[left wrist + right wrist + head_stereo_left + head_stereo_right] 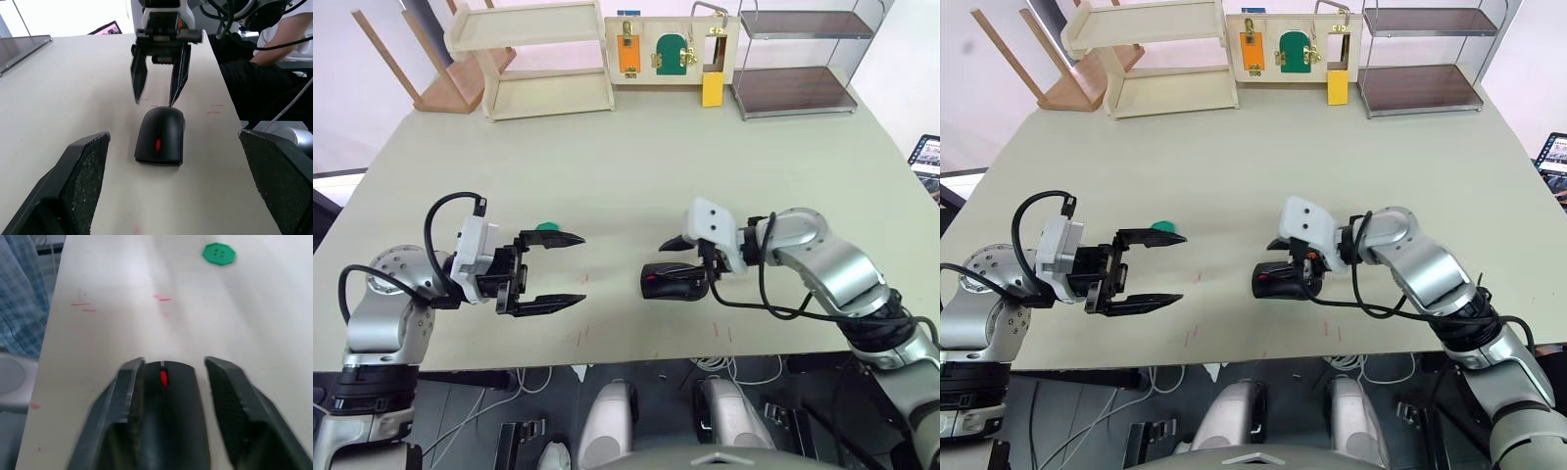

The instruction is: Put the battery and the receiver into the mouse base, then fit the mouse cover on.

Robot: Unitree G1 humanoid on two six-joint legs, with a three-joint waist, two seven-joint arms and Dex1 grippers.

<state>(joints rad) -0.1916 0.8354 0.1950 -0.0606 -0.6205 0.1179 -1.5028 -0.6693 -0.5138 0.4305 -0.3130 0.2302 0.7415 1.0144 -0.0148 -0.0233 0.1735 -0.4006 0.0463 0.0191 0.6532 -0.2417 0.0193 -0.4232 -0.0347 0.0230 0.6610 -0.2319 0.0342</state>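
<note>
Bare pale-green table surface (636, 186) lies open between the two arms, and the black oval mouse with a red wheel patch (674, 282) sits near the front edge, its smooth top closed and showing no readable marking. Right gripper (690, 266) hovers above it with fingers spread. Left gripper (556, 269), spread wide and empty, hovers well apart, partly hiding a flat green disc (546, 227).

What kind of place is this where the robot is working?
Probably a robotics lab or test room, not a home. A practice board with latches and small doors stands at the far edge of the table, beside bare shelf racks, and a seated person waits close by.
</note>
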